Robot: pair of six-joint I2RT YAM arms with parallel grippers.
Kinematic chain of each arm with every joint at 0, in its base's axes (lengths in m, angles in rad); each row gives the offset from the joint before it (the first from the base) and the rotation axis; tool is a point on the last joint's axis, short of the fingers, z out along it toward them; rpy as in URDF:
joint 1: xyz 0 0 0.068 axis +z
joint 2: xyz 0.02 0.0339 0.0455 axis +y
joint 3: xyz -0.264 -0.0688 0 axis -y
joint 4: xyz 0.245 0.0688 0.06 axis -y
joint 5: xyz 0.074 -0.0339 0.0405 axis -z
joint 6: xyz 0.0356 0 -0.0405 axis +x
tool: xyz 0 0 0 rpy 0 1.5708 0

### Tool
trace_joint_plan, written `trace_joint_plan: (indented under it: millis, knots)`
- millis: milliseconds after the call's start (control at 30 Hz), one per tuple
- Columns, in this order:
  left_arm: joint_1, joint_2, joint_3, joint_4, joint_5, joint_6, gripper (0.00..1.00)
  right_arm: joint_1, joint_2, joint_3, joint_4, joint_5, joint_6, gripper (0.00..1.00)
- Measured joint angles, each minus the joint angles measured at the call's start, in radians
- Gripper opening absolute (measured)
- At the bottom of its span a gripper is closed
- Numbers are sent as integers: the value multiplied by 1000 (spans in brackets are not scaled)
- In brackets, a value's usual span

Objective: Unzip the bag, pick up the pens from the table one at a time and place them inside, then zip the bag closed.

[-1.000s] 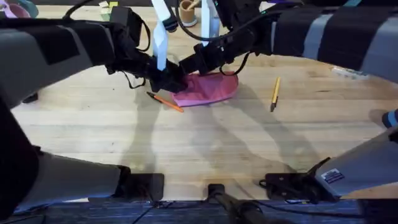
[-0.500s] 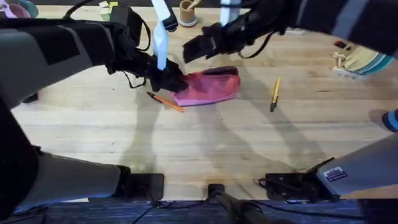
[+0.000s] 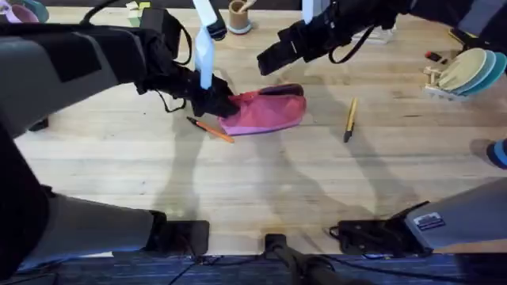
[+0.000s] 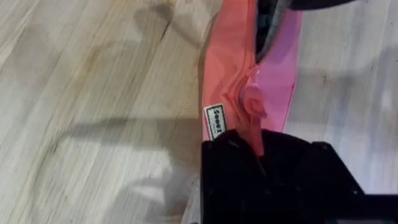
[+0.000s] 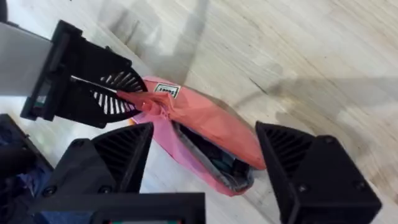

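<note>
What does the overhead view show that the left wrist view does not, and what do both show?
Overhead alone: the orange pen beside the bag, the yellow pen lying apart, and the right end effector raised off the bag. Left wrist alone: a small label near the bag's clamped end. Both: the left end effector shut on the pink bag on the table.

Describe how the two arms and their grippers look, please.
Both arms are black with grey link covers and thin black cables. The left gripper and right gripper have black fingers with ribbed inner faces. A white label with small print sits near the right arm's base.
</note>
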Motion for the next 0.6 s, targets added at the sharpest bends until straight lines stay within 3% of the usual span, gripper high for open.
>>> trace_joint_plan:
  millis: [133, 167, 200, 300, 367, 600]
  knots:
    - [0, 0, 0, 0, 0, 0, 44, 0, 0, 0, -13, 10, -16, 997]
    - [0, 0, 0, 0, 0, 1, 91, 0, 0, 0, -14, 11, -18, 997]
    - [0, 0, 0, 1, 6, 0, 188, 0, 0, 0, -14, 13, -20, 997]
    - [-7, 0, 0, 7, 30, 1, 676, 0, 0, 0, -14, 17, -21, 997]
    - [-12, 0, 0, 7, 41, -2, 950, 0, 0, 0, -14, 17, -24, 997]
    - [-12, 0, 0, 7, 53, 0, 993, 0, 0, 1, -40, 18, -71, 997]
